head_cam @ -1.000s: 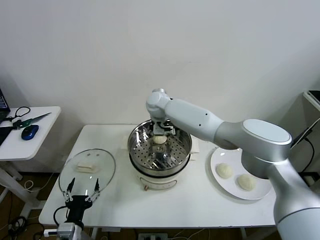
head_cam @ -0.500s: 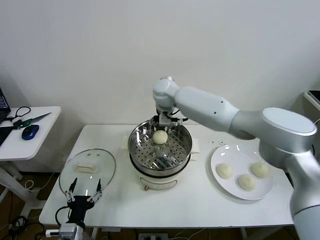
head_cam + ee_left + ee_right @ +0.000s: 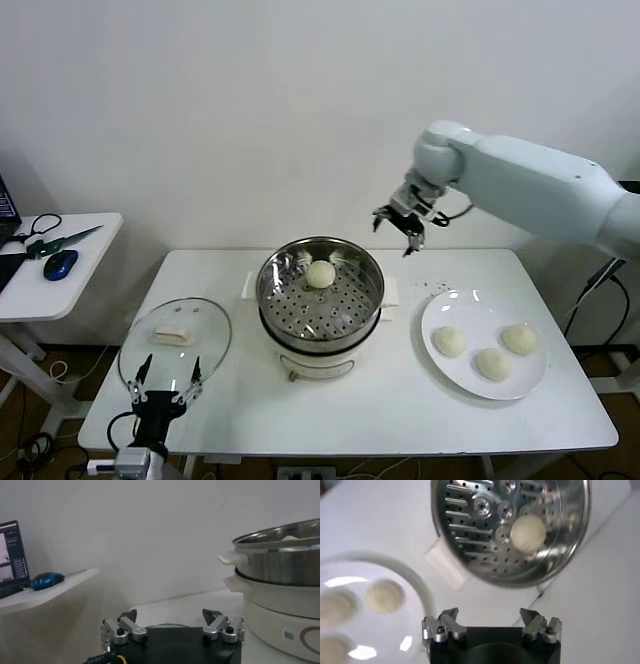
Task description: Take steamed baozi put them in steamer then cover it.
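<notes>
Right gripper (image 3: 404,228) has swung up and away from the steamer (image 3: 320,300), now hanging in the air between steamer and plate (image 3: 440,310), above the table's (image 3: 400,410) far edge. Arm reaches in from the right, elbow high, jaws spread wide and empty. Left gripper (image 3: 166,383) has stayed parked at the near-left table edge, jaws wide, empty, just over the near rim of the cover (image 3: 174,340), which lies flat on the table left of the steamer.

One baozi (image 3: 320,273) sits on the steamer's perforated floor, toward the back. Three baozi (image 3: 493,363) lie on the plate at right. Steamer is uncovered.
</notes>
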`<state>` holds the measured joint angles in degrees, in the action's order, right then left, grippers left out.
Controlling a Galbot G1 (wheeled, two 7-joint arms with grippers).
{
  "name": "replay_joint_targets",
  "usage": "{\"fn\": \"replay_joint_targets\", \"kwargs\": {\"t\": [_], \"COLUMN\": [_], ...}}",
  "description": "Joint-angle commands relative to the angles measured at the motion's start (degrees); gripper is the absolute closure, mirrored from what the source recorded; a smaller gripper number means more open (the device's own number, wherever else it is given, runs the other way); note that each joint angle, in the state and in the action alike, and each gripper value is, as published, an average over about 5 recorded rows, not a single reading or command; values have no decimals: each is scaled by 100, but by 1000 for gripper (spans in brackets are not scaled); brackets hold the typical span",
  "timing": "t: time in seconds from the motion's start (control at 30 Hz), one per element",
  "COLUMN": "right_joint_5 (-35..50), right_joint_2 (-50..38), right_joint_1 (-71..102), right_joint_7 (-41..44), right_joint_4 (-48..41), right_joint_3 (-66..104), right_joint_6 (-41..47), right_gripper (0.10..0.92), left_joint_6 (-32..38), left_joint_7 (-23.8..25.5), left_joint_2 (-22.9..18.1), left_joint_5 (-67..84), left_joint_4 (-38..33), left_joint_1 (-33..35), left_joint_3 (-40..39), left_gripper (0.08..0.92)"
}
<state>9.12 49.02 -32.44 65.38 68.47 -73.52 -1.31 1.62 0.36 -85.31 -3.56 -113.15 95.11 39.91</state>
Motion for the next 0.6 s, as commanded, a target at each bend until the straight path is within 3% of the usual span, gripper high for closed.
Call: {"fn": "replay_joint_targets", "kwargs": {"t": [0.03, 0.27, 0.6], "right_joint_5": [258, -288, -795], "right_joint_2": [-1394, -1200, -661], "right_joint_1": [1605, 2899, 3361], "right_joint_7": [33, 39, 11], "right_joint_4": [318, -117, -799], "right_joint_3": [850, 1906, 2436], "right_joint_6": [1301, 1227, 1032], "right_gripper": [203, 203, 203], "left_joint_6": [-34, -48, 14], "left_joint_7": [-7, -12, -39], "left_joint_2": [-9, -8, -9], "left_joint_5": [-18, -78, -339], "left_joint_4": [-10, 6, 48], "left_joint_1": [-17, -3, 36], "left_joint_3": [-7, -25, -22], "left_gripper": [177, 177, 177]}}
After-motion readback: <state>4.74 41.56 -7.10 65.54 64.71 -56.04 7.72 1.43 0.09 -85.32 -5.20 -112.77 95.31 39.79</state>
